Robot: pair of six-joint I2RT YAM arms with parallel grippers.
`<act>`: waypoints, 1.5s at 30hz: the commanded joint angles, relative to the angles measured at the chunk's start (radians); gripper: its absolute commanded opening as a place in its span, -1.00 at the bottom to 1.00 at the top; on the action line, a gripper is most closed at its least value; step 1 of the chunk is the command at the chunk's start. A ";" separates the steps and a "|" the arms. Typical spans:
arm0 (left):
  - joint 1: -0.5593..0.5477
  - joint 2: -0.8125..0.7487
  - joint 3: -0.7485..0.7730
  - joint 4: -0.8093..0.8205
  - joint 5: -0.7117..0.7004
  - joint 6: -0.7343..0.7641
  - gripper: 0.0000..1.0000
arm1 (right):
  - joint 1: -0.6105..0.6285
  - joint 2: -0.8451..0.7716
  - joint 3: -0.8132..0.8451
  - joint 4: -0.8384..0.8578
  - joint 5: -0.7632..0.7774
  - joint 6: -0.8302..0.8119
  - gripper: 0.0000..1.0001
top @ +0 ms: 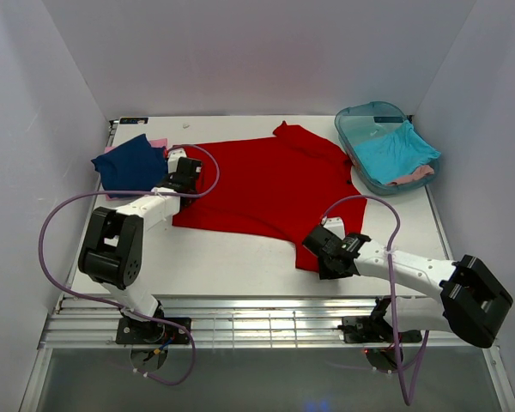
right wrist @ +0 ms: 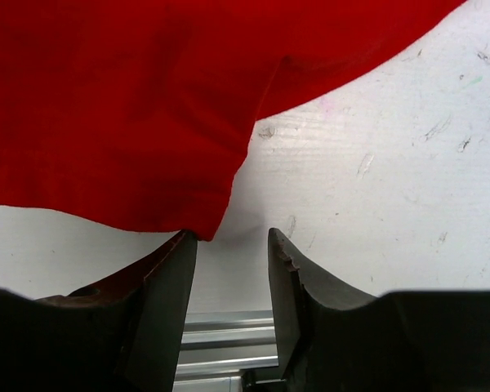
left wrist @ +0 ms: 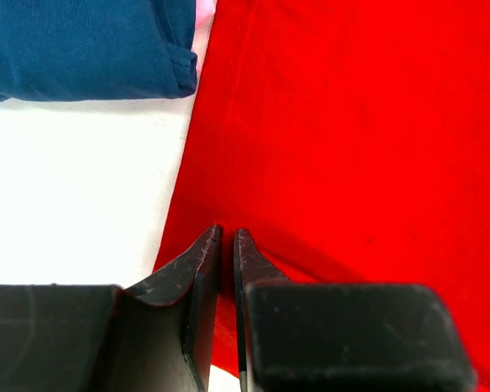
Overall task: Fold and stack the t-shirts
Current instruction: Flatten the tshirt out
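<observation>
The bright red t-shirt (top: 266, 184) lies spread flat in the middle of the table. My left gripper (top: 184, 178) is at its left edge, and in the left wrist view the gripper (left wrist: 227, 233) is shut on the red cloth (left wrist: 351, 122). My right gripper (top: 320, 247) is open at the shirt's near right corner; in the right wrist view (right wrist: 233, 234) the corner of the red cloth (right wrist: 131, 106) touches the left fingertip. The folded navy t-shirt (top: 129, 163) lies at the far left, over a pink one (top: 159, 142). It also shows in the left wrist view (left wrist: 82, 49).
A translucent teal tub (top: 360, 116) stands at the back right, holding a turquoise t-shirt (top: 395, 150) and a pink one (top: 412, 176). A metal rail (top: 257, 322) runs along the table's near edge. White walls close in the left, right and back sides.
</observation>
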 commanded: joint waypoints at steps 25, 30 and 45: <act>0.002 -0.057 -0.013 -0.010 -0.049 -0.004 -0.59 | 0.006 -0.053 -0.004 0.070 0.040 0.006 -0.84; 0.002 -0.088 -0.016 -0.011 -0.047 -0.010 -0.62 | 0.008 -0.150 0.181 -0.096 0.127 -0.029 -0.84; 0.001 -0.049 -0.006 -0.011 -0.026 -0.013 -0.66 | 0.009 0.175 0.271 0.179 0.040 -0.264 -0.27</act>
